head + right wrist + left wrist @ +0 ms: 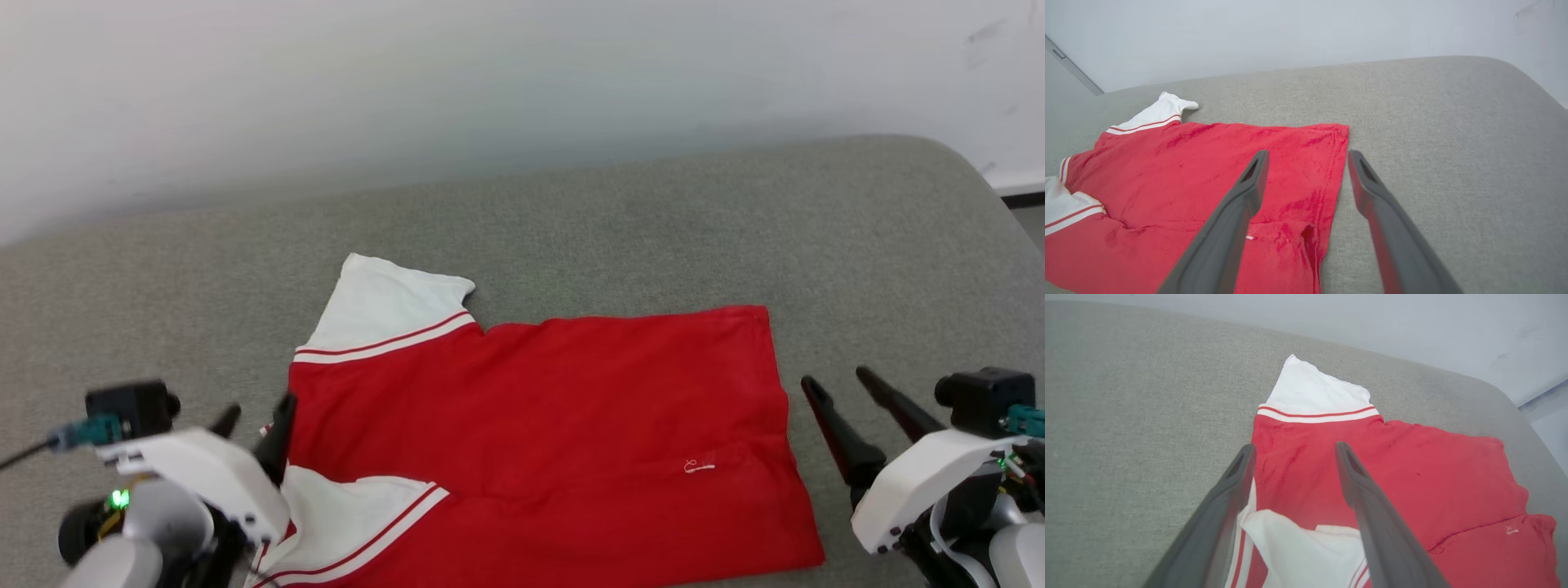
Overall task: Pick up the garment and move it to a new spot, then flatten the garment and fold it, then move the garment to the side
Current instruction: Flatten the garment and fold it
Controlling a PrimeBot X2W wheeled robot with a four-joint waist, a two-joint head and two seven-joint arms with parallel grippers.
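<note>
Folding seems in hand: with jaws apart, the left gripper (259, 407) at the sleeves of the red T-shirt (531, 400) and the right gripper (834, 376) by its hem must next grip.

A wide grey fabric-covered cushion (620, 220) with a rounded far right corner sits right against a plain pale wall (490, 73), which carries a few faint dark scuffs (984, 33) and a dark baseboard strip (1024, 196) low at the right.

Soft even light, blurred edges
</note>
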